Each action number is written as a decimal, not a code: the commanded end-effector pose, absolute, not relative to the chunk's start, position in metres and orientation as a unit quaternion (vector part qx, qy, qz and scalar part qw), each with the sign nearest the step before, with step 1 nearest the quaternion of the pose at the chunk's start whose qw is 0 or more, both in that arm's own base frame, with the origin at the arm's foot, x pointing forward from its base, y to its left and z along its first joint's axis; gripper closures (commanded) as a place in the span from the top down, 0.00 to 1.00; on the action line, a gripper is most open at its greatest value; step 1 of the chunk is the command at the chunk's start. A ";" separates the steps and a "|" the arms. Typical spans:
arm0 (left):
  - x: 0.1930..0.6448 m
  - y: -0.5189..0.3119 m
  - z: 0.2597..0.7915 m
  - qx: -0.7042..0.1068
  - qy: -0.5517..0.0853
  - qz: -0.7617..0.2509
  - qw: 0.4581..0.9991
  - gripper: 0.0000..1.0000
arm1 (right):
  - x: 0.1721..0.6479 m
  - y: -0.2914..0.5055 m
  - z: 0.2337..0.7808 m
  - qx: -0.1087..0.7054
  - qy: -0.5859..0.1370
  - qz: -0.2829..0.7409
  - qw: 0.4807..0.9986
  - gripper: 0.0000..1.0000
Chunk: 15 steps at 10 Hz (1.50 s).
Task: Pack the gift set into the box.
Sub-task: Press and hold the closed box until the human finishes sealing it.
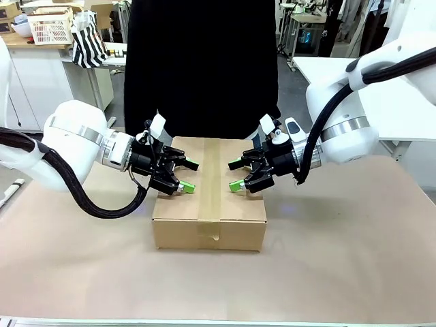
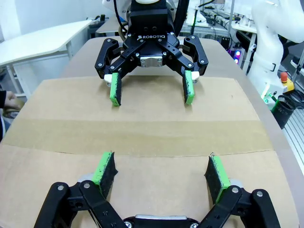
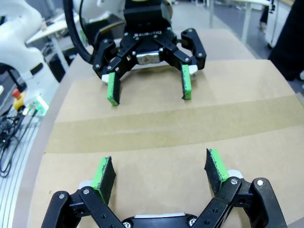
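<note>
A plain brown corrugated cardboard box (image 1: 208,204), flaps shut and sealed with a strip of tan tape (image 1: 210,178), sits mid-table before a person in black (image 1: 201,61). The left gripper (image 1: 187,174) and right gripper (image 1: 236,175) face each other low over its lid, green-padded fingers spread wide, gripping nothing.

The box (image 1: 208,204), plain brown corrugated cardboard with its top flaps shut (a tan tape strip runs along the centre seam and over the near edge), sits upright mid-table.
</note>
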<state>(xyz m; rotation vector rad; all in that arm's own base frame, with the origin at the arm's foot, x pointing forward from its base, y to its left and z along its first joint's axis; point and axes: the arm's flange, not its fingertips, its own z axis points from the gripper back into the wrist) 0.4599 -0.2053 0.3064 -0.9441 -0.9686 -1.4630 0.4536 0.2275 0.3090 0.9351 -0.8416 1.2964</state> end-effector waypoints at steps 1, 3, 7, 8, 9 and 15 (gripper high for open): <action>0.459 -0.205 0.305 -0.397 -0.406 -0.617 0.544 1.00 | 0.453 0.227 0.306 0.404 -0.362 0.565 0.621 1.00; 0.459 -0.205 0.305 -0.397 -0.406 -0.617 0.544 1.00 | 0.453 0.227 0.306 0.404 -0.362 0.565 0.621 1.00; 0.458 -0.200 0.329 -0.444 -0.390 -0.579 0.561 1.00 | 0.455 0.225 0.326 0.423 -0.339 0.542 0.643 1.00; 0.453 -0.193 0.354 -0.480 -0.364 -0.546 0.582 1.00 | 0.455 0.216 0.349 0.443 -0.327 0.508 0.663 1.00; 0.443 -0.184 0.377 -0.518 -0.342 -0.507 0.598 1.00 | 0.455 0.203 0.373 0.486 -0.300 0.458 0.681 1.00; 0.385 -0.053 0.392 -0.683 -0.193 -0.166 0.685 1.00 | 0.430 0.040 0.425 0.597 -0.202 0.230 0.742 1.00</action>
